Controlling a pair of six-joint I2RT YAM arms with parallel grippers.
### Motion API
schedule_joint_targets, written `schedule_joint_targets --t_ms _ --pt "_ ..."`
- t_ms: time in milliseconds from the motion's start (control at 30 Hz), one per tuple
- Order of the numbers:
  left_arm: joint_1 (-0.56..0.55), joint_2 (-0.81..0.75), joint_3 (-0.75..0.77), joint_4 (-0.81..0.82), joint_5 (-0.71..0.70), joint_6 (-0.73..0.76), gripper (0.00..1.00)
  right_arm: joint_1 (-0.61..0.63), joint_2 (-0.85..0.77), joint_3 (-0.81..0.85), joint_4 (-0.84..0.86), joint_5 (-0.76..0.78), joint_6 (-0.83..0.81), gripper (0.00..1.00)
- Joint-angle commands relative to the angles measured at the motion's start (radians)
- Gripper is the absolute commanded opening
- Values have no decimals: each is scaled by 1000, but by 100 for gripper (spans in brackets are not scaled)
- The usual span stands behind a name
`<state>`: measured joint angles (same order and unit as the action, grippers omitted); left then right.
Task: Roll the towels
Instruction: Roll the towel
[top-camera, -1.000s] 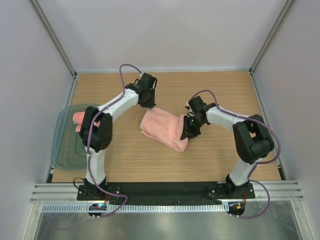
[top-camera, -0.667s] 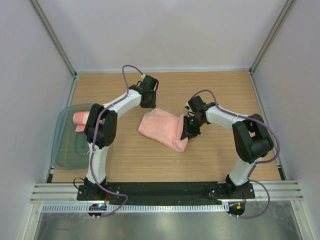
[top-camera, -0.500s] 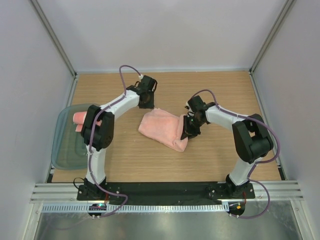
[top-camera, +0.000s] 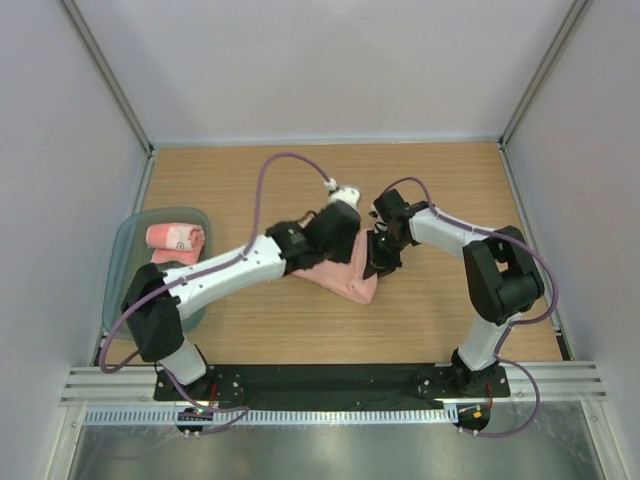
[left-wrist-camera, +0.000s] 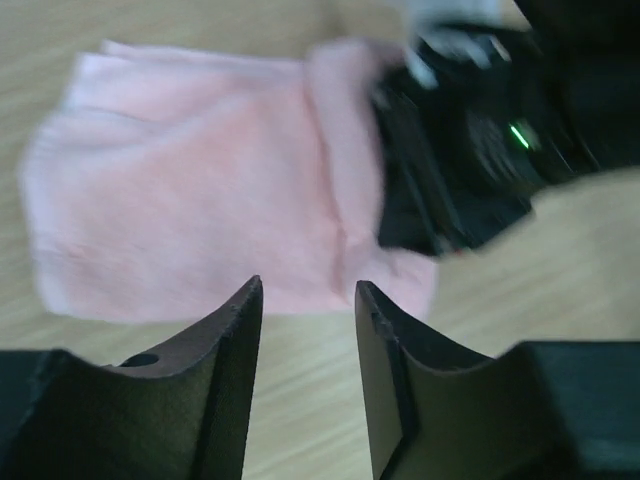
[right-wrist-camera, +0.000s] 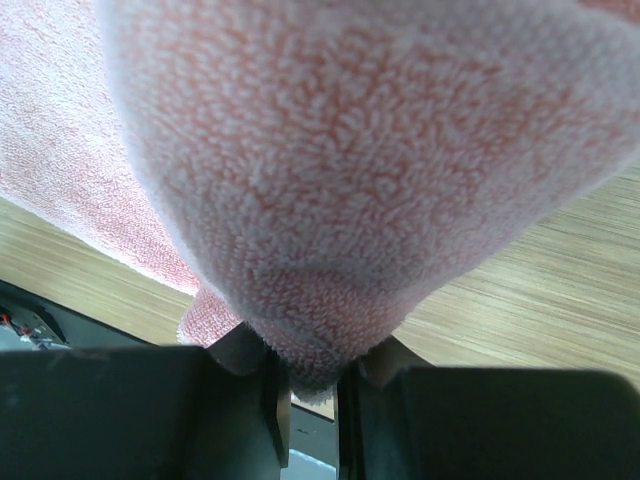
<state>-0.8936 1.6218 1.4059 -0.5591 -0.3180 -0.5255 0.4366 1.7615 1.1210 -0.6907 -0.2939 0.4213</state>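
One salmon-pink towel (top-camera: 352, 282) lies folded on the wooden table, its left part hidden under my left arm. My left gripper (top-camera: 335, 232) hangs over it, open and empty; in the left wrist view the gripper (left-wrist-camera: 308, 290) stands above bare wood with the towel (left-wrist-camera: 200, 200) beyond its tips. My right gripper (top-camera: 378, 258) is shut on the towel's right end. In the right wrist view the gripper (right-wrist-camera: 312, 365) pinches a lifted fold of terry cloth (right-wrist-camera: 340, 180). A second towel (top-camera: 176, 237) lies rolled in the tray.
A translucent grey-green tray (top-camera: 130, 295) sits at the table's left edge. White walls with metal posts enclose the table on three sides. The right gripper's black body (left-wrist-camera: 450, 170) shows blurred at the upper right of the left wrist view.
My left gripper opened, and the arm swung right and nearer, over the towel. The right gripper stayed shut on the right end.
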Motion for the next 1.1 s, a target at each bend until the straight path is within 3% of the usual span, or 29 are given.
schedule_joint_targets --t_ms 0,100,233,467,633,967,1067 --pt "-157 -5 -85 53 -162 -28 45 2 41 10 -32 58 -18 16" --pt "-255 41 -88 102 -216 -25 64 2 47 8 -20 30 -12 18" --pt "-324 130 -56 154 -233 18 68 2 52 -9 6 -31 2 19" --pt "-340 266 -4 211 -250 99 72 2 55 -18 8 -62 -3 19" --pt "-340 357 31 169 -280 117 69 2 58 -18 6 -68 -6 19" --pt "-340 383 -114 131 -306 16 61 -7 69 25 -30 -93 -22 20" --pt "-338 388 -130 131 -305 -1 42 -19 70 37 -41 -103 -29 20"
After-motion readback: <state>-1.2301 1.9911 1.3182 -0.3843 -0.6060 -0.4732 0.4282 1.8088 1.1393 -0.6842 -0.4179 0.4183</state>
